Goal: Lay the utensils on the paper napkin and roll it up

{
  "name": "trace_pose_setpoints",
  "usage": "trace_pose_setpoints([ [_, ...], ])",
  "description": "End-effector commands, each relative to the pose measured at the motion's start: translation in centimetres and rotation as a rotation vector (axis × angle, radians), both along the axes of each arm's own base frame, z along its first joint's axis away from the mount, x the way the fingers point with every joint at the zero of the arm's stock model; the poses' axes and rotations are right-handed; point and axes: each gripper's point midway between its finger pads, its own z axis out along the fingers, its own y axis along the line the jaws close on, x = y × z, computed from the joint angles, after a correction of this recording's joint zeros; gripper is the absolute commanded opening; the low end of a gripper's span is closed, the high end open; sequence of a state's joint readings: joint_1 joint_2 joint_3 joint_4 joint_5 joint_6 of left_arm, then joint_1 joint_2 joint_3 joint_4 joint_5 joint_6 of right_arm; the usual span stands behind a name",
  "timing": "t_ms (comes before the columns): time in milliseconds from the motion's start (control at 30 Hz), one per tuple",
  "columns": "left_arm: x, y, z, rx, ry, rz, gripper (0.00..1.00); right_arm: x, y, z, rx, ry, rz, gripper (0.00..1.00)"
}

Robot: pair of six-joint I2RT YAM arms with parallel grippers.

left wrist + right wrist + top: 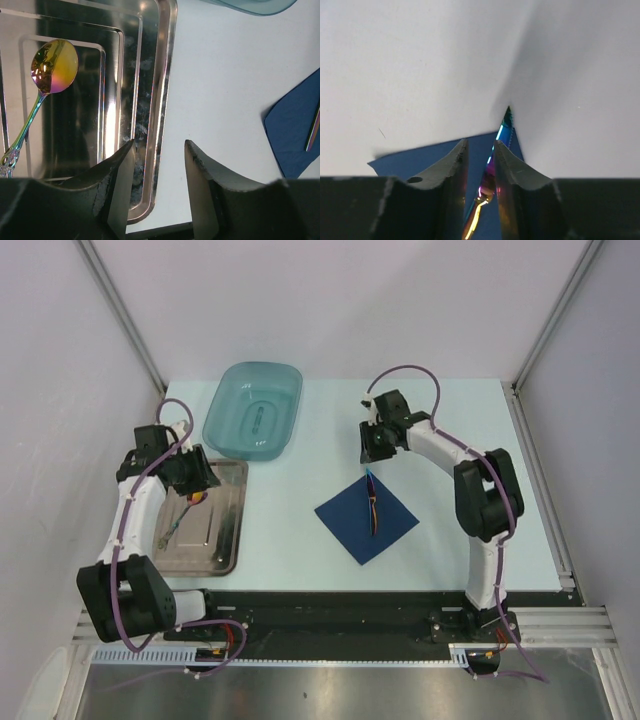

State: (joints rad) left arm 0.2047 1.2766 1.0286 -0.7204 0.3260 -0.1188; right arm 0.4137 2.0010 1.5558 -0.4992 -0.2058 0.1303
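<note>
I see the right end effector [480, 145] fingers nearly pinched above a knife [504, 127] lying on the navy napkin [420, 159] (not grasping it). The left end effector [159, 145] is released, empty, over the steel tray [165, 75] rim on the bench [235, 90]; a spoon [52, 67] lies inside.

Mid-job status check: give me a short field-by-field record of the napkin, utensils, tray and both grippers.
napkin: paper napkin lying flat, not rolled
on napkin: knife lying along it, serrated tip past the far corner
in tray: spoon lying in the metal tray
left gripper: open, empty, over the tray's right rim
right gripper: fingers above the knife, narrow gap; not gripping it
teal tub: beyond the tray, untouched
</note>
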Motion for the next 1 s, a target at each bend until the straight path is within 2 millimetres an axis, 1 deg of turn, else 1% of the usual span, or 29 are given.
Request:
trace_pose_setpoints([
  [0,1.0,0.2,1.2,0.004,-0.046,-0.016,0.49,1.5,2.3,0.5,0.009,-0.026,-0.08,0.3],
  [67,1.0,0.3,0.8,0.004,-0.035,-0.014,0.49,1.5,2.4,-0.2,-0.021,-0.026,-0.098,0.3],
  [100,1.1,0.3,0.8,0.006,-0.037,-0.015,0.49,1.3,2.9,-0.4,-0.033,-0.029,-0.09,0.29],
  [133,1.2,0.3,0.7,0.003,-0.034,-0.013,0.49,1.4,2.8,-0.5,-0.053,-0.041,-0.096,0.28],
  [200,1.4,0.3,0.7,0.0,-0.032,-0.013,0.49,1.3,3.5,-1.1,-0.072,-0.041,-0.083,0.26],
  [333,1.8,0.4,1.0,-0.003,-0.036,-0.012,0.49,1.5,3.8,-2.0,-0.102,-0.038,-0.083,0.26],
  [400,2.0,0.3,1.0,-0.01,-0.033,-0.01,0.49,1.9,3.4,-2.7,-0.129,-0.042,-0.098,0.26],
  [433,2.0,0.3,1.0,-0.012,-0.033,-0.01,0.49,2.1,3.4,-2.6,-0.132,-0.047,-0.099,0.26],
  [500,2.1,0.3,1.1,-0.019,-0.032,-0.007,0.5,2.1,3.2,-3.0,-0.147,-0.047,-0.102,0.26],
  [600,2.3,0.1,1.3,-0.031,-0.034,-0.007,0.5,2.0,2.7,-3.7,-0.166,-0.037,-0.106,0.26],
  [967,2.8,-0.1,1.6,-0.048,-0.028,-0.012,0.5,1.6,2.2,-5.5,-0.193,-0.007,-0.108,0.28],
])
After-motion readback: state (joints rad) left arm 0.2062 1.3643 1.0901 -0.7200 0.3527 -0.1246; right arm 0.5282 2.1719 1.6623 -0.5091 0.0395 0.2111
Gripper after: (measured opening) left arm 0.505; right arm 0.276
